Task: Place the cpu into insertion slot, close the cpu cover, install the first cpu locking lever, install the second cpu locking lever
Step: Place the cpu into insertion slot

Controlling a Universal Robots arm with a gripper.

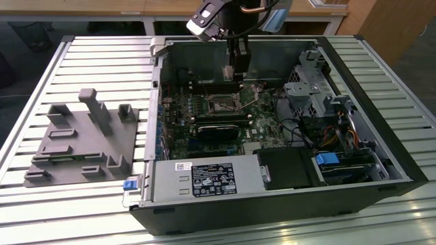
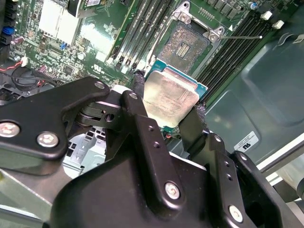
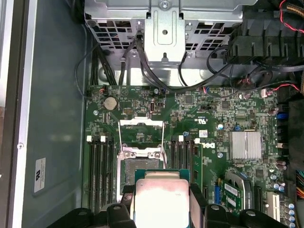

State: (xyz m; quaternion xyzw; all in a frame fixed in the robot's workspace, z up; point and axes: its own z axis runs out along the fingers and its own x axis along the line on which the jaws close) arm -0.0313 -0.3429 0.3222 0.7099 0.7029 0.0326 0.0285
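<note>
Claw (image 2: 169, 102) grips the cpu (image 2: 173, 95) by two opposite edges, metal top up, above the board (image 2: 95, 42) and just short of the insertion slot (image 2: 187, 45). The cpu cover (image 3: 141, 122) stands swung open, apparently leaving the slot bare to receive it.

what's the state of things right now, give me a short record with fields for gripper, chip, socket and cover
gripper: gripper shut on the chip, inside the open computer case
chip: chip gripped by two opposite edges, above the board, not yet in the socket
socket: socket empty, centre exposed
cover: cover swung open, off the socket
</note>
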